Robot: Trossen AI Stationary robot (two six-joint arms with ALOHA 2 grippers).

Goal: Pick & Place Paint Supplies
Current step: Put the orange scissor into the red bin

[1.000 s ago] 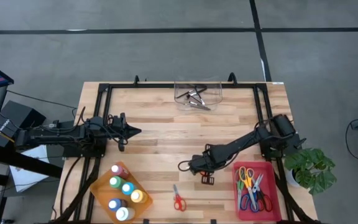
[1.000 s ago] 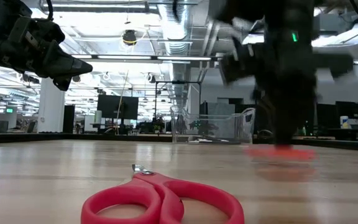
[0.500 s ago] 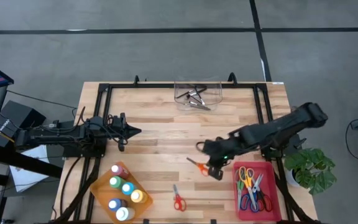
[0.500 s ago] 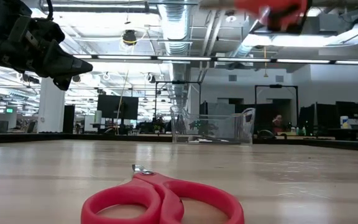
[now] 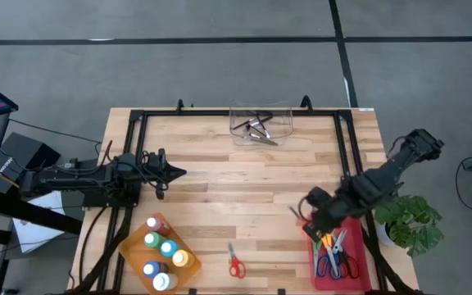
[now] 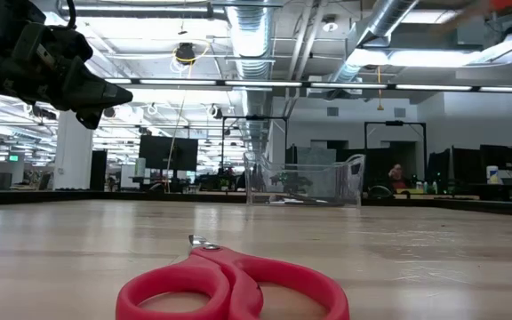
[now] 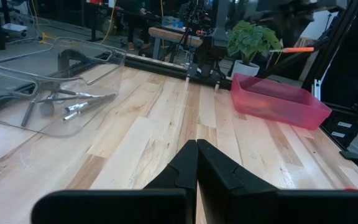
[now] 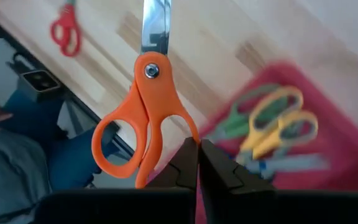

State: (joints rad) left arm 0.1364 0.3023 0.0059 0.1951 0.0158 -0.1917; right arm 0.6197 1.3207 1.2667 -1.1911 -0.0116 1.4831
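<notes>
Scissors [image 5: 332, 250] fill the red tray [image 5: 359, 274] beneath the right gripper [image 8: 197, 163] pinching orange scissors [image 8: 143, 118]; left gripper [image 7: 196, 163] pressed together.

I'm working over a pale wooden table [image 5: 220, 197] with a black frame along its edges. Taking the clear plastic bin [image 5: 260, 123] at the far edge as my landmark: an orange tray [image 5: 129, 250] of paint bottles sits well toward the near-left from it, a red tray [image 5: 359, 270] of scissors toward the near-right, and red-handled scissors [image 5: 235, 262] lie straight opposite, at the near edge.
</notes>
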